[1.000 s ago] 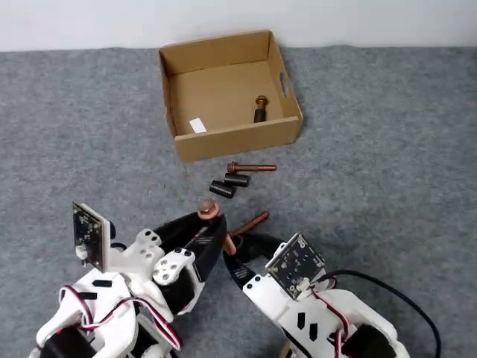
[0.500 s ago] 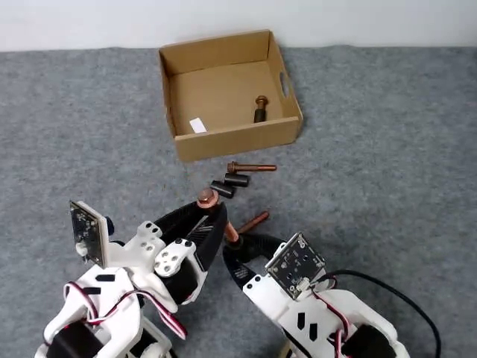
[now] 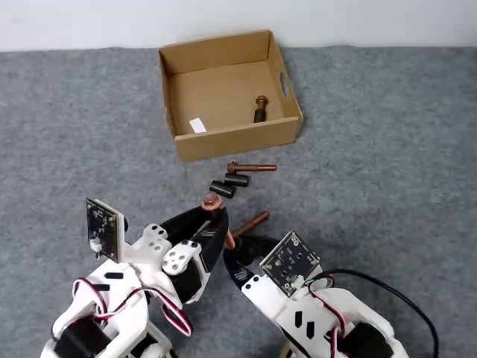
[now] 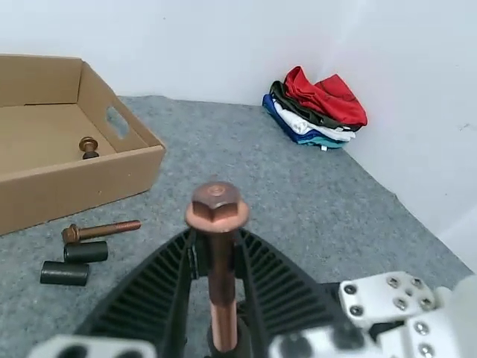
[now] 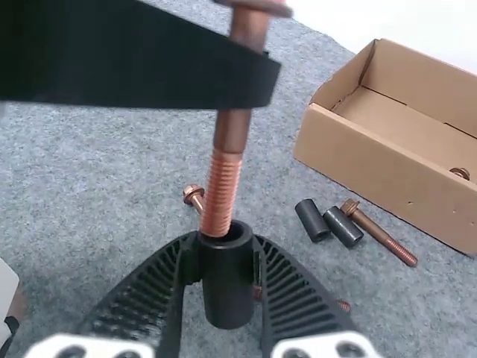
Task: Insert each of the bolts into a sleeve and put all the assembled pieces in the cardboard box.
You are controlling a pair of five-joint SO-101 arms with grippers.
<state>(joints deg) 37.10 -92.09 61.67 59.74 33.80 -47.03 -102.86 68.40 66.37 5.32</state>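
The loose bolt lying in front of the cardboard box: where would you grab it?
Probably on the shank, in the half away from the head, coming straight down and closing across its length. The bolt lies flat on the carpet, and a sleeve sits close beside its head end.

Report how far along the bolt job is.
Done: one assembled piece lies in the cardboard box. In hand: the left pincer grips a bolt, its threaded tip at the mouth of the sleeve in the right pincer. Left: three loose bolts and two loose sleeves on the carpet.
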